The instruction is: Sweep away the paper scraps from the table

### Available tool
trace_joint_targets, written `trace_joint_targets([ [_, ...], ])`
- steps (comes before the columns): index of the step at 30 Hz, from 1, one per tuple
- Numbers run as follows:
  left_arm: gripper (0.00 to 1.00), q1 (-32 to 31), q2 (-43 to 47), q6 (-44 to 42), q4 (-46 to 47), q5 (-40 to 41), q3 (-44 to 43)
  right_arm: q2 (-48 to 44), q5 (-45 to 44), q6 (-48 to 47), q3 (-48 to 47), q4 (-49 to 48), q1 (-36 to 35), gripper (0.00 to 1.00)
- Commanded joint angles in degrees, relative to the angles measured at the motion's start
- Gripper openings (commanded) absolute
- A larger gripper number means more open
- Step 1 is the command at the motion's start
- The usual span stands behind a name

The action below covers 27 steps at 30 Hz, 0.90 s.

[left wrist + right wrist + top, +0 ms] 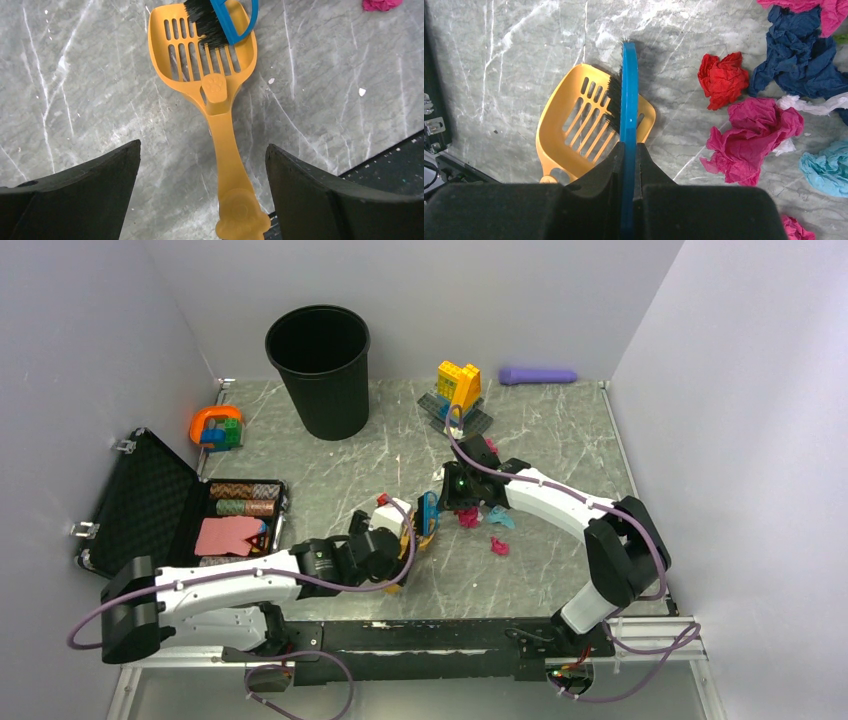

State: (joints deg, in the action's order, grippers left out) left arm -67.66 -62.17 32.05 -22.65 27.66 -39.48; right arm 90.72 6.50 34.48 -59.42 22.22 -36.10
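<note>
Paper scraps lie in a cluster on the table (560, 450): magenta (468, 517), teal (500, 518) and another magenta wad (498, 546). The right wrist view shows red (723, 79), magenta (751, 135), navy (796, 62), teal (828, 167) and white wads. My right gripper (629, 147) is shut on a blue brush (629, 85), left of the scraps; its black bristles rest in the orange slotted scoop (584, 125). My left gripper (202, 150) is open, its jaws either side of the scoop's handle (225, 145) without touching it. The scoop lies flat on the table.
A black bin (318, 370) stands at the back. An open black foam-lined case (150, 500) lies at the left. A yellow-and-blue brick build (458, 385), a purple object (538, 375) and an orange toy (217, 427) sit along the back. The table's dark front edge (390, 160) is close by.
</note>
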Motion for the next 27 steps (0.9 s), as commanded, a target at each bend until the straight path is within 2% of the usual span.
trace_joint_targets([
  [1,0.95,-1.9,-4.0,-0.4,-0.5,6.3,-3.7,2.2,-1.4,-1.3,-0.8,2.9,-0.5,0.00],
  [6,0.79,-2.0,-9.3,1.9,-1.1,5.1,-5.7,2.4,-0.8,-1.3,-0.9,2.7,-0.6,0.00],
  [14,0.62,-1.7,-17.4,3.2,-3.4,2.9,-10.4,2.3,-0.7,-1.3,-1.1,2.7,-0.6,0.00],
  [21,0.51,-0.6,-17.8,3.5,-3.4,-0.2,-10.3,2.0,-0.5,-0.9,-0.4,2.3,-0.6,0.00],
  [25,0.48,2.1,-15.9,3.8,-1.2,-5.0,-7.6,1.9,-0.5,-0.9,-0.6,2.4,-0.6,0.00],
  [27,0.42,3.1,-14.8,3.7,-0.2,-6.4,-6.4,1.9,-0.7,-1.0,-0.7,2.5,-0.5,0.00],
])
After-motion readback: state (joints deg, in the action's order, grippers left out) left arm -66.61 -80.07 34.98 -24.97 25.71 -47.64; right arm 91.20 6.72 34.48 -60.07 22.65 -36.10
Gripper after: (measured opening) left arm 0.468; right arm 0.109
